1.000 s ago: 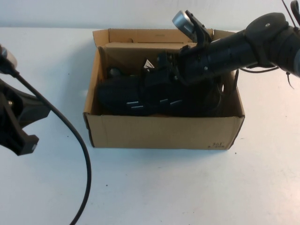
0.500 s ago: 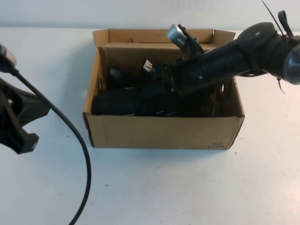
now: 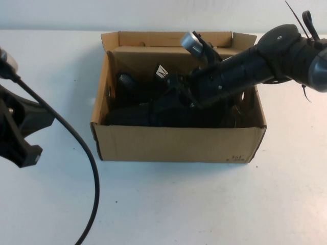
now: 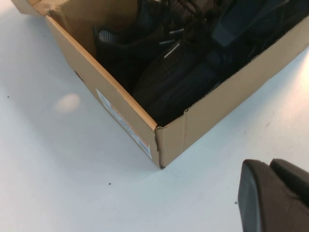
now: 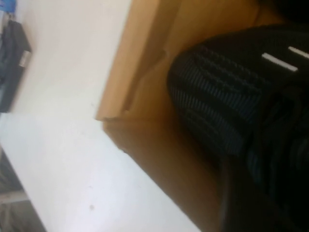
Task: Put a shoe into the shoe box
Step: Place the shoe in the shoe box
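The brown shoe box (image 3: 179, 144) stands open at the table's middle. A black sneaker (image 3: 132, 116) lies low inside along the front wall, its toe towards the left. A white-logo tongue tab (image 3: 161, 71) shows behind it. My right gripper (image 3: 171, 98) reaches down into the box from the right and is part open at the shoe's middle. The right wrist view shows the shoe's ribbed toe (image 5: 227, 87) with silver dashes against the box wall (image 5: 145, 72). My left gripper (image 3: 23, 138) is shut and empty, parked left of the box (image 4: 203, 116). Its fingers (image 4: 260, 193) hover above the table.
A black cable (image 3: 87, 158) curves from the left arm across the table's front left. The box's flap lid (image 3: 168, 38) stands open at the back. White table surface surrounds the box on all sides.
My right gripper has lowered the shoe deeper into the box. The left arm has not moved.
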